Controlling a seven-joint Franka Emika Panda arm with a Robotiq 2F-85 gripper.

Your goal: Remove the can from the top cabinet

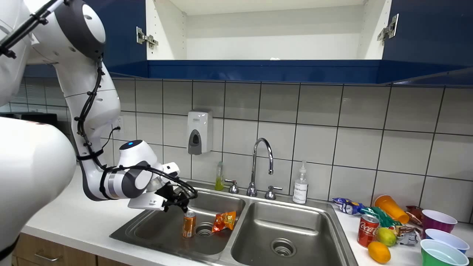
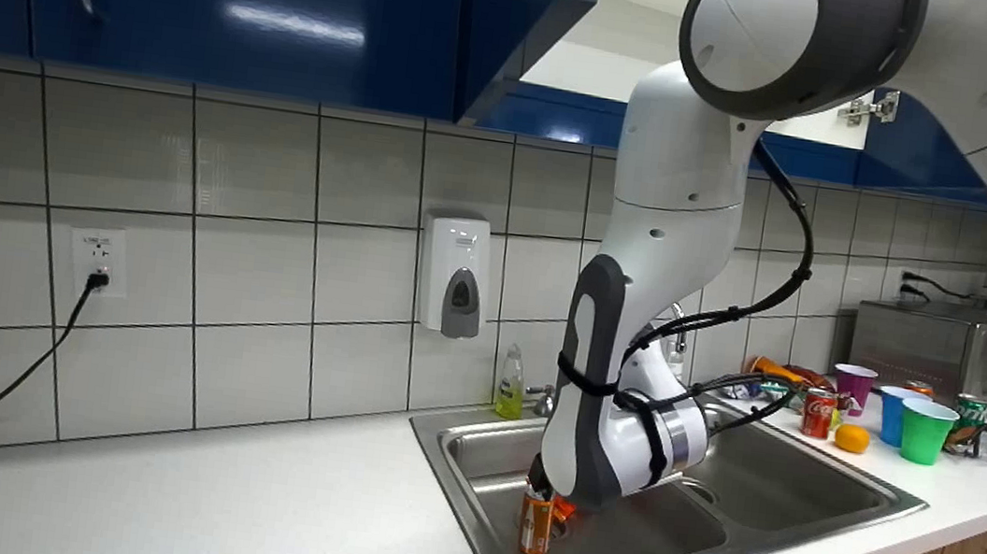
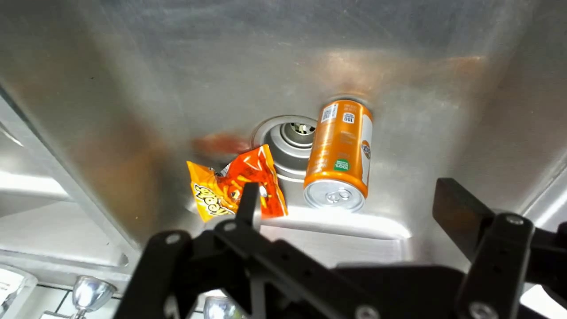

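Just over the top of the can (image 3: 337, 144), the end effector (image 3: 347, 201) hangs released: its two fingers (image 3: 460, 208) stand wide apart, and the wrist view shows a gap between each of them and the can, so it is grasping nothing. The can, orange with a silver lid, stands upright in one basin of the sink (image 1: 159, 231), right beside the drain (image 1: 204, 231). At the opposite side of this drain lies a snack bag (image 1: 224, 221), red and orange, which does not touch the can. Farther out, the white table (image 2: 239, 509) surrounds the sink; beyond the second basin (image 1: 310, 236) it carries a red cola can (image 1: 368, 231) and a green cup (image 2: 924, 435). High above all of this, the top cabinet (image 1: 273, 33) stands open, well apart from the can.

By my judgement, the removing itself is done, because the can is in the sink and not in the cabinet, and the step in hand seems to be only the withdrawal. The next move would call for a slow, straight rise, with the fingers spread as they are, so that neither of them catches the lid and tips the can over
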